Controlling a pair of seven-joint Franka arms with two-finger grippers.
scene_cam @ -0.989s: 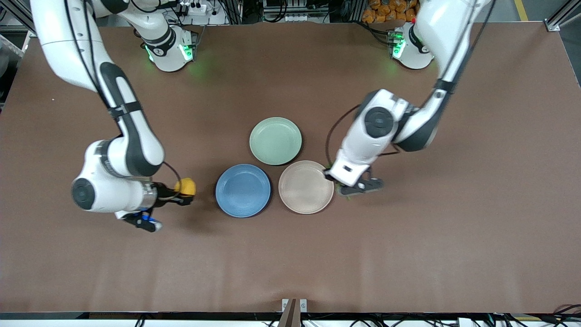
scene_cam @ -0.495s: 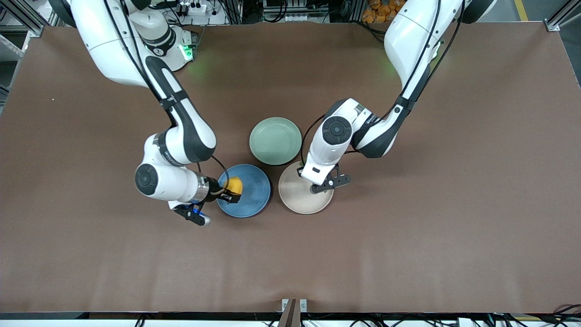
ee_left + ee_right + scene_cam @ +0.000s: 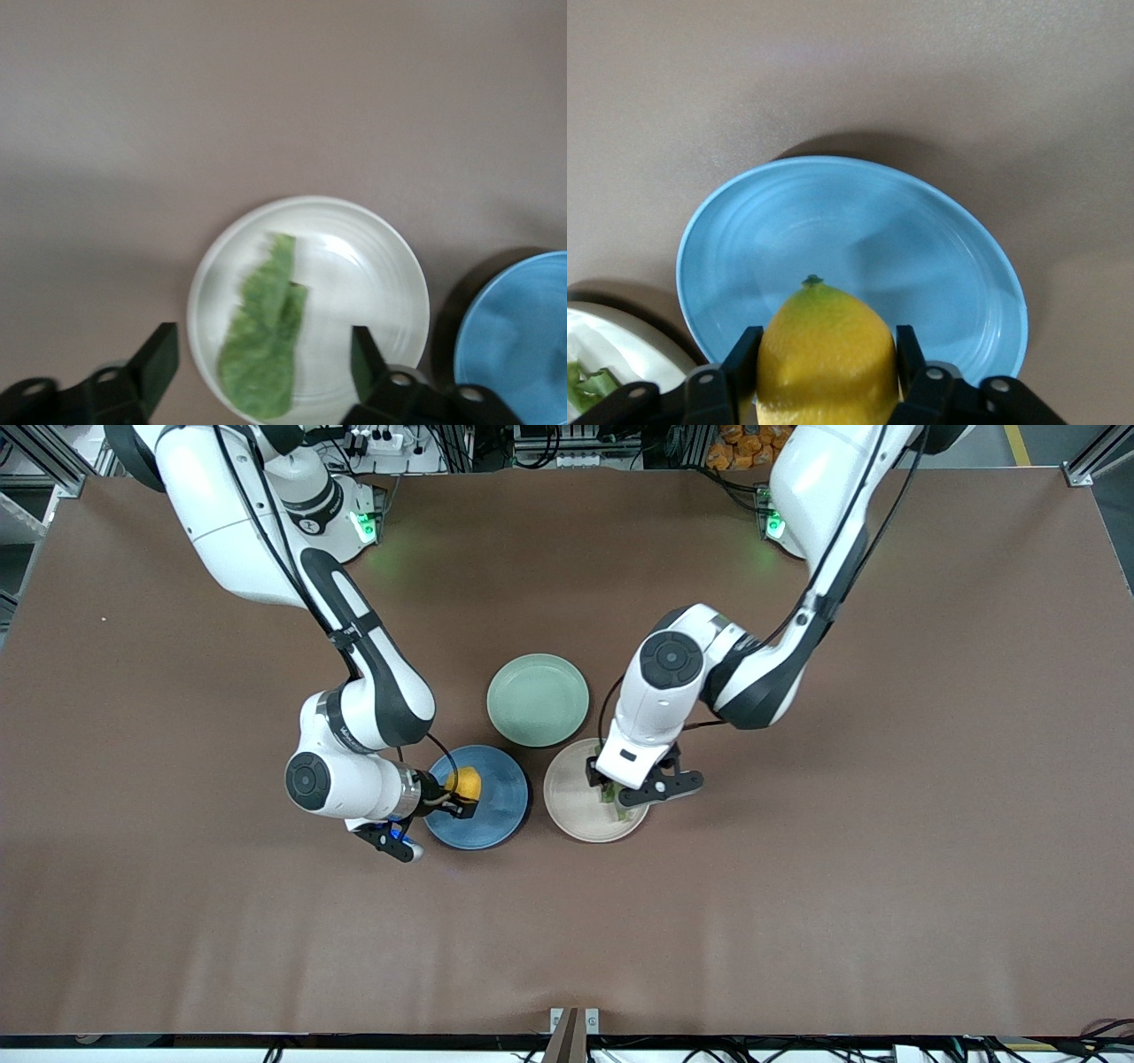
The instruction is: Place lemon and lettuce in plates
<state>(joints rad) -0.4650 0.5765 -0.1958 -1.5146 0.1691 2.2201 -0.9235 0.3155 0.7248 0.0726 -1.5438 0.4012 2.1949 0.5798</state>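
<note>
Lettuce [image 3: 263, 341] lies flat in the beige plate [image 3: 390, 266] under the spread left gripper [image 3: 257, 367]. Right gripper [image 3: 819, 376] pinches the lemon [image 3: 824, 359] over the blue plate [image 3: 921, 230]; I'd lower it to the middle before releasing, so it won't roll.

Brown matte table surface [image 3: 886, 886] fills view, faintly creased. At 12 o'clock: cables, power strip [image 3: 376, 438], aluminium framing [image 3: 1094, 460]. Orange items [image 3: 753, 444] at 1 o'clock. Green glow [image 3: 399, 558] at 11 o'clock.
</note>
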